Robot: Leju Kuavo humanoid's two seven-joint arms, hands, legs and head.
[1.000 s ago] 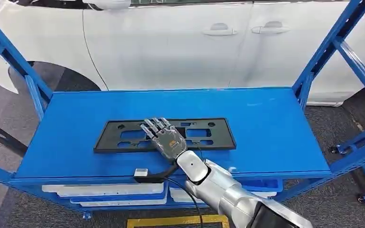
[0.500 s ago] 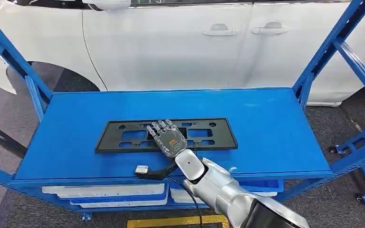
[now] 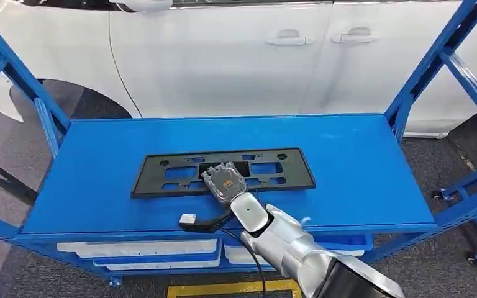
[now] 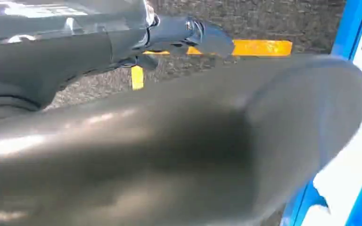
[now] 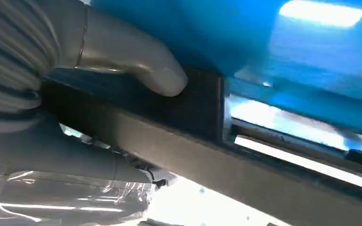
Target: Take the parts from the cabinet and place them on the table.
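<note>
One black frame (image 3: 223, 171) is lying flat across the middle of the blue shelf (image 3: 360, 167), left of centre in my head view. I'm seeing my right hand (image 3: 225, 180) gripping its near edge at mid-frame, fingers curled over the top; in the right wrist view the thumb (image 5: 136, 61) is pressing against the frame's dark edge. My left hand's state I cannot tell. A white car (image 3: 223, 56) is standing across the top.
</note>
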